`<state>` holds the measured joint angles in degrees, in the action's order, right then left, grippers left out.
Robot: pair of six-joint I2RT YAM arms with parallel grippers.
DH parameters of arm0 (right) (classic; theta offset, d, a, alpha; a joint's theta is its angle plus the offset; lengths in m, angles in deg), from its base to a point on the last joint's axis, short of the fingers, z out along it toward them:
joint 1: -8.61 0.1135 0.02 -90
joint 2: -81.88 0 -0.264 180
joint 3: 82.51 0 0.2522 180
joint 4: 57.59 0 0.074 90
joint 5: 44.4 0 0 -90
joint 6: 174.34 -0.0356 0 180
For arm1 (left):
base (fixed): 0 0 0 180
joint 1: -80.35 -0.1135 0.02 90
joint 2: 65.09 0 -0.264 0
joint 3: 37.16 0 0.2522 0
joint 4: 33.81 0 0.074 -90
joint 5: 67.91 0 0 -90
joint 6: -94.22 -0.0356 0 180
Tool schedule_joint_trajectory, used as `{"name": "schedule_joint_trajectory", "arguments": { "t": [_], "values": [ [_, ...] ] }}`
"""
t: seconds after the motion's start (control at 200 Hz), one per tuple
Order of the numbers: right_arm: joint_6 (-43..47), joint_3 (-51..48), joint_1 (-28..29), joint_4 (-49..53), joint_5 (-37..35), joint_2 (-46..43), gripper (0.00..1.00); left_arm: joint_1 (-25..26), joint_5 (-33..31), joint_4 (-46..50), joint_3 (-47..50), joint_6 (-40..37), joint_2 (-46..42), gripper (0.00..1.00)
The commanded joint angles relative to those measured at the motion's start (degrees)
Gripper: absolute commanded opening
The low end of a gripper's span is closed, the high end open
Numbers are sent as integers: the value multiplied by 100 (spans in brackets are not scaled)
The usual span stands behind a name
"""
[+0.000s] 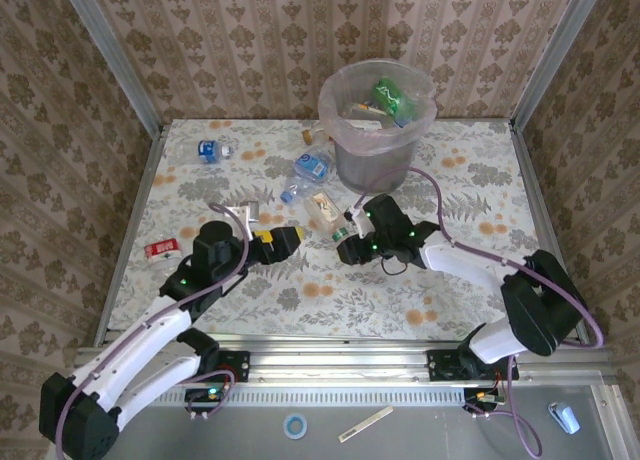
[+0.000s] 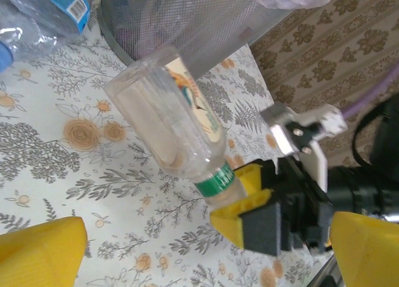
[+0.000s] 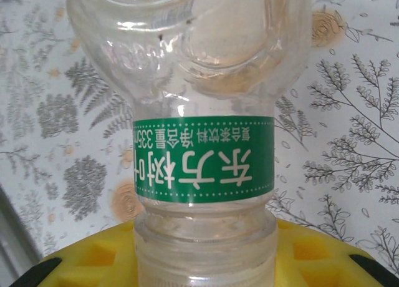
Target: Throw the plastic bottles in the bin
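1. One round grey mesh waste bin [image 1: 365, 165], lined with a pinkish-white translucent bag, at the far middle of the floral-patterned surface [image 1: 300, 310].
2. Inside the bin: several plastic bottles, among them a green-labelled bottle [image 1: 392, 93]; exact number not countable.
3. On the surface, at least four bottles and a packet:
   - a blue-labelled clear bottle [image 1: 208, 150] at the far left
   - a small bottle with a brownish cap [image 1: 313, 135] just beside the bin's left wall
   - a crushed blue-labelled bottle [image 1: 311, 166] near the bin's foot
   - a red-and-white packet [image 1: 160, 248] at the left edge
   - the gripped one
4. Gripped: a clear plastic bottle with a green neck band [image 2: 165, 112]. White characters printed on the band, a cream label with an orange picture on the body, see-through walls.
5. Lying just in front of the bin, tilted, base towards the mesh wall and neck towards the near edge. Resting on the surface or raised off it: cannot tell.
6. Two grippers.
   - Right gripper [image 1: 347, 243]: jaws narrow, yellow pads [image 3: 93, 256] clamped on the bottle's cap end, just past the green band.
   - Left gripper [image 1: 283, 240]: jaws spread wide, holding nothing, just left of that neck and apart from it.
7. On the grey ledge before the arm bases: one blue tape ring [image 1: 294, 426] and one pale flat strip [image 1: 366, 424].
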<state>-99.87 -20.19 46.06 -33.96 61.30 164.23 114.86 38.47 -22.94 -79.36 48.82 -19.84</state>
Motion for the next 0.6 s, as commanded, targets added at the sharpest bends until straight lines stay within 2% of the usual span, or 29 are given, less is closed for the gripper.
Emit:
{"name": "schedule_joint_trajectory", "arguments": {
  "t": [0.0, 0.215, 0.485, 0.6],
  "values": [
    [-200, -117, 140, -152, -105, -516, 26, 56, -74, -1116, 75, 587, 255, 100],
    [-280, -161, 472, -104, -99, -992, 26, 101, 108, -2116, 68, 1078, 972, 100],
    [-309, -244, 856, -111, -138, -1203, 26, 118, 219, -2838, -63, 1279, 1601, 100],
    [-282, -241, 913, -93, -116, -1270, 26, 127, 276, -2937, -107, 1274, 1762, 92]
  ]
}}
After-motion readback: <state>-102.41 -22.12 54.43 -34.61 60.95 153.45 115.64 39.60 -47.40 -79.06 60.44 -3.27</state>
